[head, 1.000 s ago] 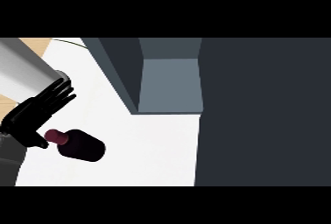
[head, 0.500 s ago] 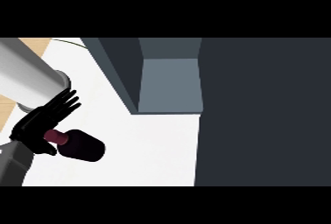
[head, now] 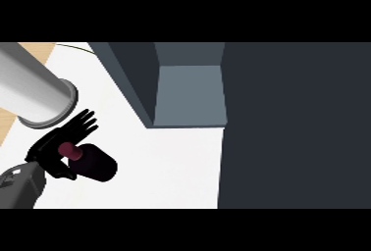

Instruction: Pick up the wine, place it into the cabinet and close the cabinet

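In the head view, only one robot hand is visible: the left robot hand (head: 64, 143). It is black and it is at the left side of the view, over the white surface (head: 167, 166). Its fingers (head: 83, 122) are straight and spread apart, and they point up and to the right, so this robot hand is open and it is not closed around anything. A lower part of the hand (it seems to be the thumb, but I cannot tell exactly) shows just below the neck of the bottle.

The wine (head: 95, 165) is a dark bottle with a dark red cap. It stands upright on the surface, at the lower left, and the cap end is against the palm side of the left robot hand. The body of the bottle shows in the view down and to the right, away from the hand.

A light grey forearm (head: 33, 90) fills the upper left corner, and a darker grey part (head: 18, 186) is at the lower left edge.

The cabinet (head: 188, 93) is grey-blue and it is at the top middle, well apart from the wine. Its inside is visible. A big dark panel (head: 293, 125) covers the whole right side of the view, just beside the cabinet.

The right robot hand does not show in this view.
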Tool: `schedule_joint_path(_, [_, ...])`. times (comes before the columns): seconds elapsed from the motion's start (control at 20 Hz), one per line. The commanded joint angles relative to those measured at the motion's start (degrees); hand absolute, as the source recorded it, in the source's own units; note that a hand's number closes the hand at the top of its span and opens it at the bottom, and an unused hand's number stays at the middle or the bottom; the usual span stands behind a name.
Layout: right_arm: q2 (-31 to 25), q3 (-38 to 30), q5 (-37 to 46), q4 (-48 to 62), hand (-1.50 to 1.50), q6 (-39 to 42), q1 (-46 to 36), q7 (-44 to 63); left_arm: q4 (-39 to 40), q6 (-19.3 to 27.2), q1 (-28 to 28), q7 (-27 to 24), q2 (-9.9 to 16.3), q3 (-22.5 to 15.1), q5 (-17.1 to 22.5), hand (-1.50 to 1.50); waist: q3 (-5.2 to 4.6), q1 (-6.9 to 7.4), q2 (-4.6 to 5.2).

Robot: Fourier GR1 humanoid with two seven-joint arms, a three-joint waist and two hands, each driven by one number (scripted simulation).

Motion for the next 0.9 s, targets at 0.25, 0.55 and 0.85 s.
schedule_joint_path(0.25, [0.11, 1.15, 3.28, 0.71, -1.5, -2.35, -4.36, 2.42, 6.27, -1.46, -1.39, -8.44, -1.61, -2.18, -4.72, -1.5, -0.02, 0.18, 0.04])
schedule_joint_path(0.55, [-0.88, -1.0, -1.02, -2.57, -1.5, 0.03, 0.04, 2.11, 10.16, 1.48, 0.05, -16.18, -3.1, -3.77, -8.44, -1.5, -0.09, -0.46, 0.18])
schedule_joint_path(0.85, [0.24, 0.11, 3.01, -2.04, -1.5, -1.2, -0.93, 0.71, 12.67, -1.89, -0.87, -12.82, -4.45, -0.92, -4.08, -1.5, -0.08, -0.28, 0.13])
